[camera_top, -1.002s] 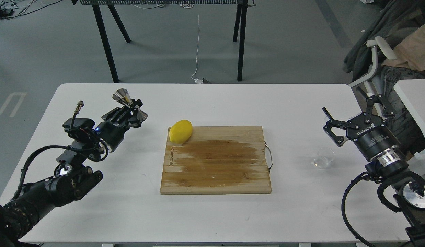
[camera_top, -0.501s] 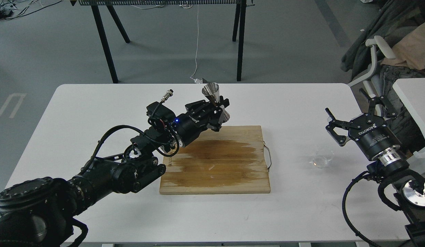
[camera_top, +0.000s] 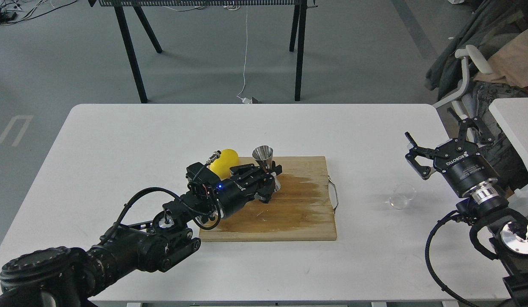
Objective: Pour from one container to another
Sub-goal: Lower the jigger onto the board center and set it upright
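The left gripper (camera_top: 269, 177) pinches the waist of the upright shiny steel hourglass jigger (camera_top: 264, 158) over the wooden cutting board (camera_top: 289, 213), a yellow lemon (camera_top: 224, 163) at its nine o'clock, while the right gripper (camera_top: 443, 143), jaws spread, hangs at one o'clock of the small clear glass cup (camera_top: 402, 196) on the white table (camera_top: 119, 140).

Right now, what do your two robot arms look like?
Both are black with round joints and looping black cables. My left arm has a tiny blue light, and its gripper has two dark fingers. My right gripper has thin black fingers, white ROBOTIQ lettering and a shiny silver ring behind it.
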